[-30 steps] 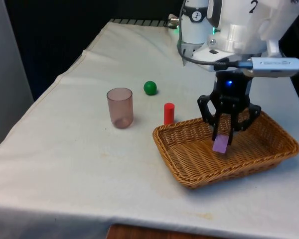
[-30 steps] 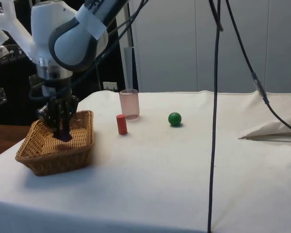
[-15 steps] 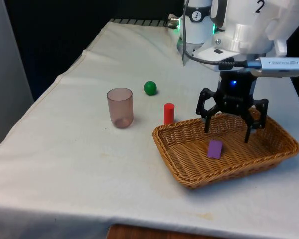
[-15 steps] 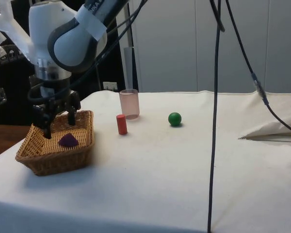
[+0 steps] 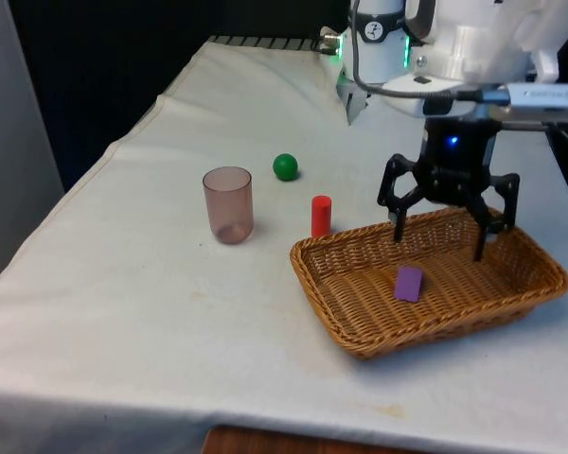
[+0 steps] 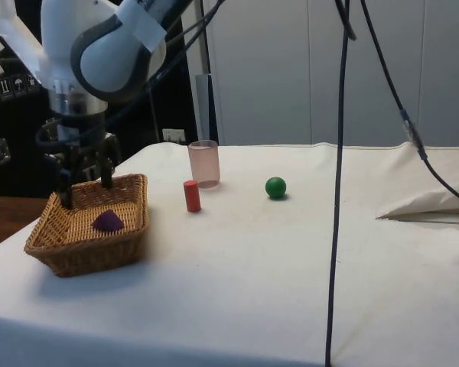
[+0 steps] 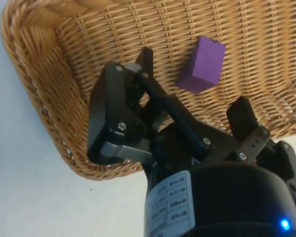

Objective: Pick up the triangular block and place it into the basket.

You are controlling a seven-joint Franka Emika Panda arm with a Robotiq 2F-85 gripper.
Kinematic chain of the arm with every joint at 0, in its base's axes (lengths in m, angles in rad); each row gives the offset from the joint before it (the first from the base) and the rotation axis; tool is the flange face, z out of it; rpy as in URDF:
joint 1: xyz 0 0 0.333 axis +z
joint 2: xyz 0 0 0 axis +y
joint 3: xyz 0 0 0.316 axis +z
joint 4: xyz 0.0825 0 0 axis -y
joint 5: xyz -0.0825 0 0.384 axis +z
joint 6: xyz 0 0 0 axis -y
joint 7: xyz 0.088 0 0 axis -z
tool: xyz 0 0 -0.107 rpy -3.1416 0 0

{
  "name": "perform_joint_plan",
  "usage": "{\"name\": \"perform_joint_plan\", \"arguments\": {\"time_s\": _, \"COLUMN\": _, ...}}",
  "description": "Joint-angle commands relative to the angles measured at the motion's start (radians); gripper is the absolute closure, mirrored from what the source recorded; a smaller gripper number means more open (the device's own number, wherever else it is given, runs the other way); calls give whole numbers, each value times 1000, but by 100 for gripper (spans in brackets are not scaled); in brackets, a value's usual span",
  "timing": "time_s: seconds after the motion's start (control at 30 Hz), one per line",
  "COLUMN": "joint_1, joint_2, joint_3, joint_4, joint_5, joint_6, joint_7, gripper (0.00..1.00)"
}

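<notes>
The purple triangular block [image 5: 409, 283] lies loose on the floor of the wicker basket [image 5: 334, 296], seen also in the side view [image 6: 107, 222] and the wrist view [image 7: 202, 65]. My gripper [image 5: 439, 246] hangs open above the basket's far part, a short way over the block and clear of it, with nothing between its fingers. From the side, the gripper [image 6: 85, 193] stands over the basket [image 6: 130, 237]. In the wrist view the gripper [image 7: 194, 81] has its fingers spread wide over the weave [image 7: 34, 74].
A red cylinder [image 5: 321, 216] stands just beyond the basket's left corner. A translucent pink cup [image 5: 228, 204] and a green ball [image 5: 285, 166] sit farther on the front view's left. Cables [image 6: 338, 153] hang in the side view.
The gripper opened and let go of the purple block, which dropped onto the basket floor. The gripper then rose a little above the basket.
</notes>
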Motion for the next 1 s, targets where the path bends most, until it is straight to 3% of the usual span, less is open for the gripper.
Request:
{"name": "perform_joint_plan", "arguments": {"time_s": 0.0, "joint_1": 7, "joint_2": -11, "joint_3": -6, "joint_4": -9, "joint_5": -6, "joint_6": 2, "joint_7": 10, "gripper": 0}}
{"name": "perform_joint_plan", "arguments": {"time_s": 0.17, "joint_1": 13, "joint_2": -37, "joint_3": -9, "joint_4": -10, "joint_5": -14, "joint_6": -10, "joint_7": 11, "gripper": 0}}
{"name": "perform_joint_plan", "arguments": {"time_s": 0.2, "joint_1": 5, "joint_2": -28, "joint_3": 0, "joint_4": -6, "joint_5": -5, "joint_6": -4, "joint_7": 0, "gripper": 0}}
{"name": "perform_joint_plan", "arguments": {"time_s": 0.23, "joint_1": 13, "joint_2": -40, "joint_3": -9, "joint_4": -9, "joint_5": -17, "joint_6": -14, "joint_7": 11, "gripper": 0}}
{"name": "perform_joint_plan", "arguments": {"time_s": 0.43, "joint_1": 14, "joint_2": -64, "joint_3": -8, "joint_4": 0, "joint_5": -34, "joint_6": -39, "joint_7": 13, "gripper": 0}}
{"name": "perform_joint_plan", "arguments": {"time_s": 0.47, "joint_1": 7, "joint_2": -60, "joint_3": 0, "joint_4": -3, "joint_5": -26, "joint_6": -26, "joint_7": 4, "gripper": 0}}
{"name": "perform_joint_plan", "arguments": {"time_s": 0.5, "joint_1": 12, "joint_2": -73, "joint_3": -6, "joint_4": 1, "joint_5": -36, "joint_6": -44, "joint_7": 11, "gripper": 0}}
{"name": "perform_joint_plan", "arguments": {"time_s": 0.77, "joint_1": 7, "joint_2": -101, "joint_3": 0, "joint_4": 3, "joint_5": -33, "joint_6": -62, "joint_7": 3, "gripper": 0}}
{"name": "perform_joint_plan", "arguments": {"time_s": 0.97, "joint_1": 12, "joint_2": -151, "joint_3": -3, "joint_4": -3, "joint_5": -43, "joint_6": -107, "joint_7": 0, "gripper": 0}}
